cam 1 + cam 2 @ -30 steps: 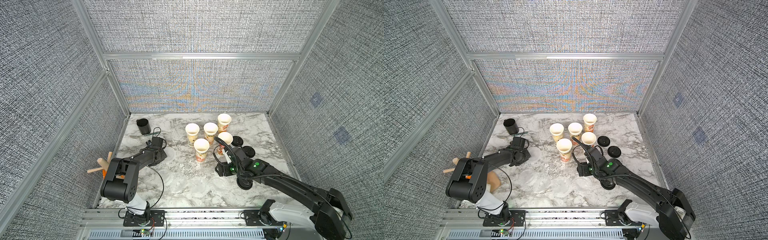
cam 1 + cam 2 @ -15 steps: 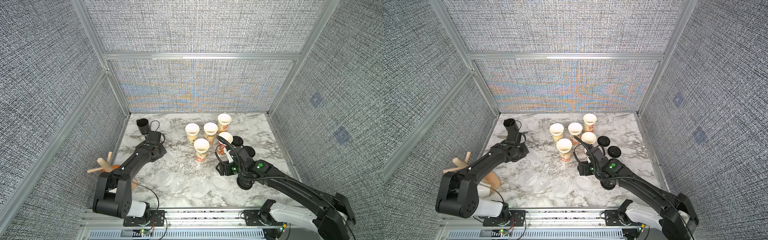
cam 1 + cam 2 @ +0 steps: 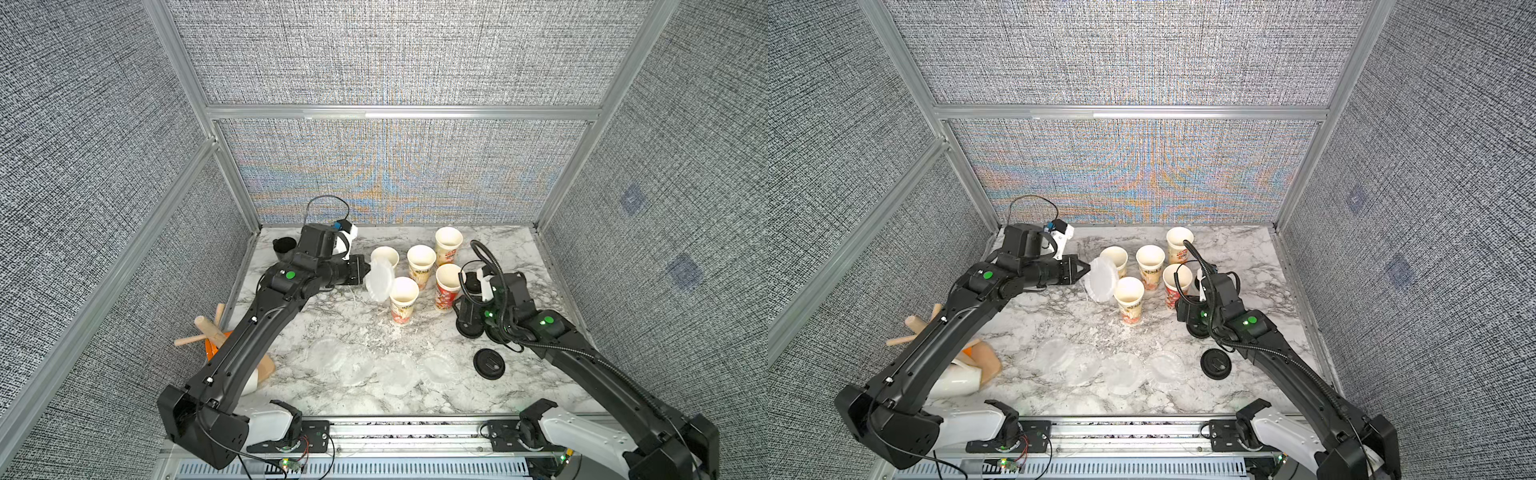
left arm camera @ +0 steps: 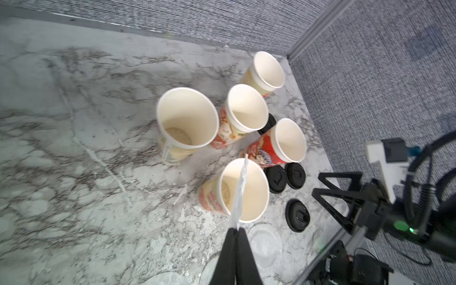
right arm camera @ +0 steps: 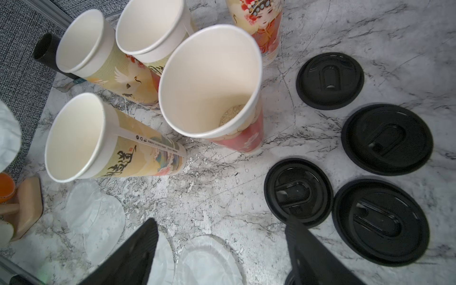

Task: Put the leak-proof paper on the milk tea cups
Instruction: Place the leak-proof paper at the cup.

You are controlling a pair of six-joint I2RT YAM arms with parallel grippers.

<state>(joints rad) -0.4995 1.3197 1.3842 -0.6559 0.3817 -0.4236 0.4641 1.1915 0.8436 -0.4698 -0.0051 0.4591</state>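
Observation:
Several milk tea cups stand open in a cluster at the back of the marble table point(image 3: 291, 386), the nearest one point(image 3: 404, 289) point(image 4: 243, 190) in front. My left gripper point(image 3: 367, 271) point(image 3: 1087, 270) point(image 4: 236, 229) is shut on the edge of one sheet of leak-proof paper point(image 3: 379, 278) point(image 3: 1100, 278) point(image 4: 240, 190). The sheet hangs on edge beside and above that nearest cup. Several more sheets point(image 3: 357, 365) point(image 5: 207, 259) lie flat near the front. My right gripper point(image 3: 468, 316) point(image 5: 222, 229) is open and empty, well above the table between the cups and the lids.
Several black lids point(image 3: 489, 363) point(image 5: 386, 138) lie to the right of the cups. A short black cup point(image 3: 284, 247) stands at the back left. Wooden pieces and an orange thing point(image 3: 203, 330) sit at the left edge. Grey walls enclose the table.
My left gripper has risen from the table's left side and swung right to the cups, carrying the sheet. The right arm has moved a little up and toward the back right.

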